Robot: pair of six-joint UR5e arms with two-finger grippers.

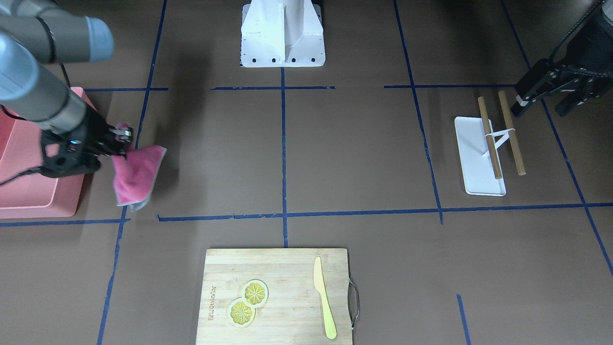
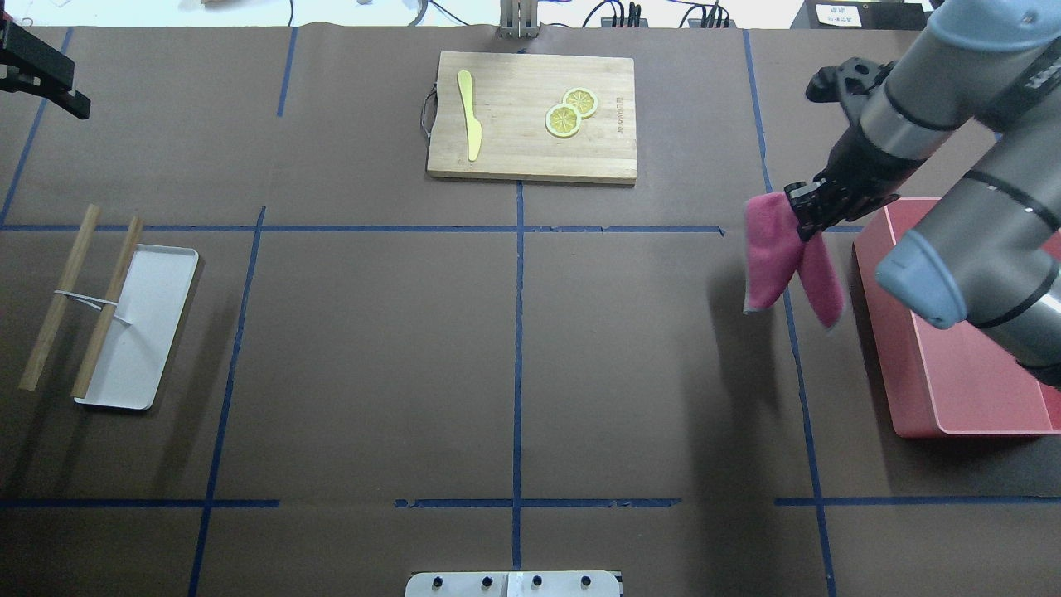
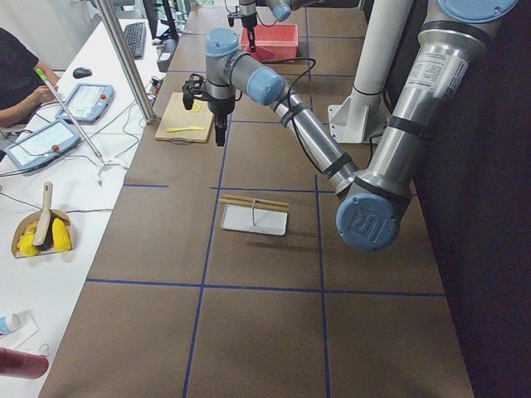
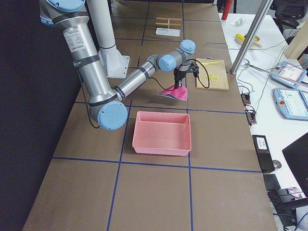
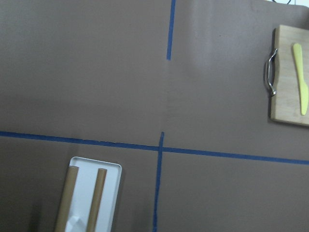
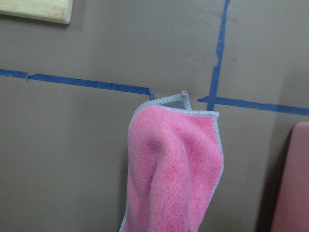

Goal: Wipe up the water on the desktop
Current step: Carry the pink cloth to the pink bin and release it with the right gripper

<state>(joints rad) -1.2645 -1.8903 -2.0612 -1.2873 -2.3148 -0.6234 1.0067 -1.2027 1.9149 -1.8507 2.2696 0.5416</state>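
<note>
the right tool [image 2: 802,217] is clamped on the top fold of the cloth [image 2: 767,257], which looks soft, light and limp above the tabletop [image 2: 373,348].

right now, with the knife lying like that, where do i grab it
Take the knife around its middle, from straight above, jaws closing across its narrow width. It lies flat on the board with its long axis pointing away from the robot, so a side approach would probably find no edge to get under.
</note>
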